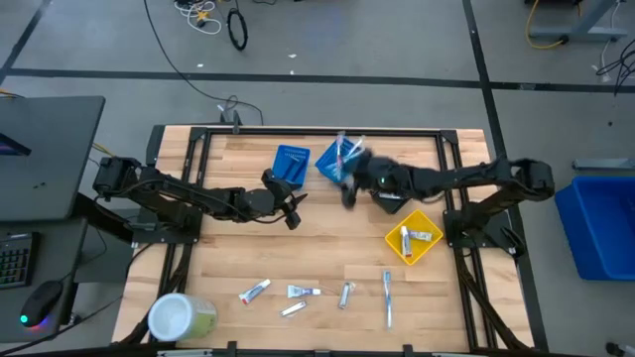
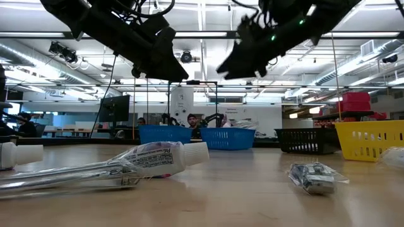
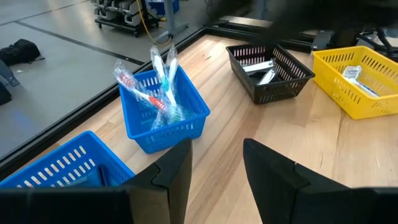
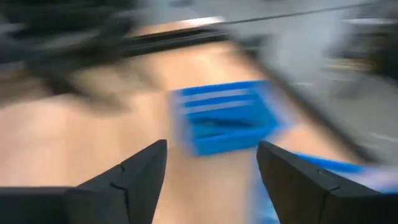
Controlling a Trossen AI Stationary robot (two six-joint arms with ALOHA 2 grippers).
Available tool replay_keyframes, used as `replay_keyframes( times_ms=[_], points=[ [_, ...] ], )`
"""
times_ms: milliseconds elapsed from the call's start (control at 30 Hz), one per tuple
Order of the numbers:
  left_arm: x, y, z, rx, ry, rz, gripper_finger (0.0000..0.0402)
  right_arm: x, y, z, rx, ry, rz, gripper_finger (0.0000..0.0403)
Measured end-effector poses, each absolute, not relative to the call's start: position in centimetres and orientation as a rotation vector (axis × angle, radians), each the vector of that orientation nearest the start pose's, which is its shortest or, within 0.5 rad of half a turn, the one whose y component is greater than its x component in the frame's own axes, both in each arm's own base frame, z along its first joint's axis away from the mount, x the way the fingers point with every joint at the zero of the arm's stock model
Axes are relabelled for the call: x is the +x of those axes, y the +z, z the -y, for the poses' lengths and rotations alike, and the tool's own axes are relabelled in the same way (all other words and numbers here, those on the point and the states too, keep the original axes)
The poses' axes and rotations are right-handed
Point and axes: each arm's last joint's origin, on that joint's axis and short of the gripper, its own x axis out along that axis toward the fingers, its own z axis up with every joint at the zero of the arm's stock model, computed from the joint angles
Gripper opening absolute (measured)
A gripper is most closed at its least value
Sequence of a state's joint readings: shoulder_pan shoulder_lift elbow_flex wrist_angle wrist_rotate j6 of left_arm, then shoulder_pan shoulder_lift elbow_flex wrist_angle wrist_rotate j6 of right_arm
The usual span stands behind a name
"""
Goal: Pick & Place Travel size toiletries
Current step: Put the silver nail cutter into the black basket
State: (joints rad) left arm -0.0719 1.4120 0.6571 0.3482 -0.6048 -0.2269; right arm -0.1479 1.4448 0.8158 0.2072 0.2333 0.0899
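Note:
Several small toiletries lie flat near the table's near edge: white tubes (image 1: 255, 291), (image 1: 304, 292), (image 1: 344, 294) and a toothbrush (image 1: 387, 297). In the low view a white tube (image 2: 158, 161) and a wrapped item (image 2: 312, 176) lie close to the camera. Wrapped toothbrushes (image 3: 163, 87) stand in a blue bin (image 1: 337, 159). My left gripper (image 1: 290, 208) (image 3: 217, 146) hovers open over mid-table, near a second blue bin (image 1: 291, 164). My right gripper (image 1: 349, 188) (image 4: 211, 146) is open and empty above the table beside the blue bins; its wrist view is blurred.
A black bin (image 3: 267, 74) sits partly under the right arm and holds small items. A yellow bin (image 1: 414, 238) holds a few items. A big round white-and-green container (image 1: 179, 317) stands at the near left corner. Bare wood lies between the bins and the loose toiletries.

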Motion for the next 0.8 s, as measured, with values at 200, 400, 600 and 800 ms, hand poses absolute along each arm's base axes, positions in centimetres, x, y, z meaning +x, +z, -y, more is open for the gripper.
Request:
replay_keyframes(
  times_ms=[200, 400, 600, 800],
  points=[
    [28.2, 20.4, 0.4, -0.083, 0.566, -0.326, 0.0151, 30.7, 22.9, -2.4, 0.084, 0.02, -0.433, 0.0226],
    [28.2, 20.4, 0.4, -0.085, 0.566, -0.325, 0.0151, 30.1, 21.9, -8.6, 0.011, 0.266, -0.473, 0.0227],
    [28.2, 20.4, 0.4, -0.087, 0.567, -0.324, 0.0151, 29.6, 18.2, -12.5, -0.057, 0.48, -0.632, 0.0245],
    [28.3, 20.4, 0.4, -0.092, 0.545, -0.328, 0.0144, 29.8, 14.0, -14.3, -0.151, 0.558, -0.73, 0.0237]
  ],
)
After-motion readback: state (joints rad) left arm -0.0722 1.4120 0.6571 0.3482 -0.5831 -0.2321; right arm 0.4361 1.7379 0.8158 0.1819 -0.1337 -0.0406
